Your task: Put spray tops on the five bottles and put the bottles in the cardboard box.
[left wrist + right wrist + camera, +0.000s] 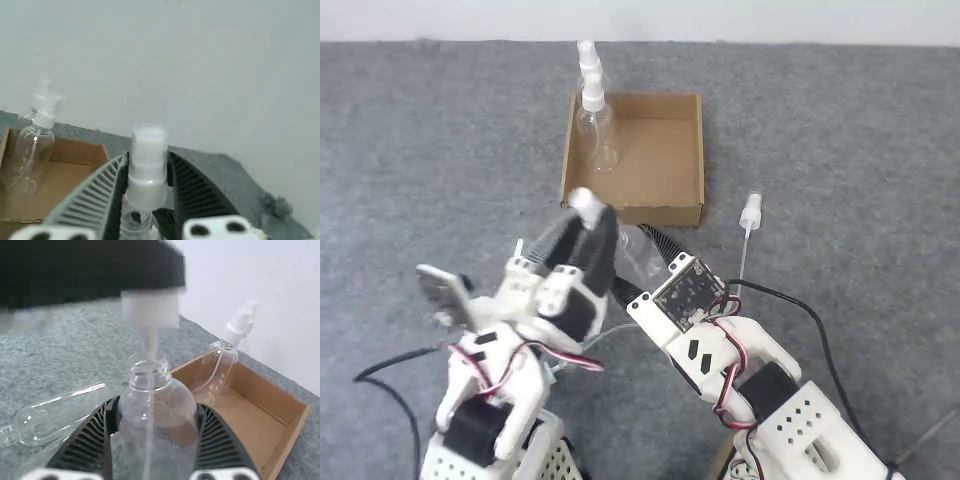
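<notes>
- High view: our left gripper (585,222) pinches a spray top (582,201) near the cardboard box (698,150).
- Left wrist view: the jaws clamp its collar. We judge it light, stiff plastic.
- Right wrist view: our right gripper (154,414) squeezes the bottle (150,390) by its belly, upright under the top. It looks thin and slippery, so we'd press gently.

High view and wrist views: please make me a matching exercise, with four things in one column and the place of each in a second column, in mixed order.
Things:
1. capped bottle
2. uncapped upright bottle
3. raised spray top
4. loose spray top

Places:
A. lying on the grey carpet
B. held in the left end effector
C. standing in the cardboard box
D. held in the right end effector

Pairs: 1-C, 2-D, 3-B, 4-A.
</notes>
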Action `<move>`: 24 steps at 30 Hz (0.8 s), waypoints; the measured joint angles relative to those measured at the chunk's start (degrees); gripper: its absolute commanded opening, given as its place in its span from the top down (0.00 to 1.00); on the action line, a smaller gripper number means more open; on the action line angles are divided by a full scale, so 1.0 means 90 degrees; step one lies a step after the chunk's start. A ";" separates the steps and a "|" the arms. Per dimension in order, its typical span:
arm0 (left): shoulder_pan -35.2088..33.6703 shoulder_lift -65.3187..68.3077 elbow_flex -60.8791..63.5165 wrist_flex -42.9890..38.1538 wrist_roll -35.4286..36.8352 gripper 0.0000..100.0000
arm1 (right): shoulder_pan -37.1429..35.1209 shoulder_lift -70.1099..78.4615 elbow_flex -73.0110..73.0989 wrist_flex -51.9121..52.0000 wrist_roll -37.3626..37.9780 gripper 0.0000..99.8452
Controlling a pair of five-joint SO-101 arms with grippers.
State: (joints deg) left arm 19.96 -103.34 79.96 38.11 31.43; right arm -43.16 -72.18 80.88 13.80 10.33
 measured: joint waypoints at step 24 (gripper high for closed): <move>0.0606 0.0000 -0.0371 0.1143 -0.0615 0.83 | 0.0039 -0.1748 0.0361 0.0947 0.0313 0.99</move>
State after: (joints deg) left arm 25.41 -103.34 76.62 48.40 25.89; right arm -42.81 -87.91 84.13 22.33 13.14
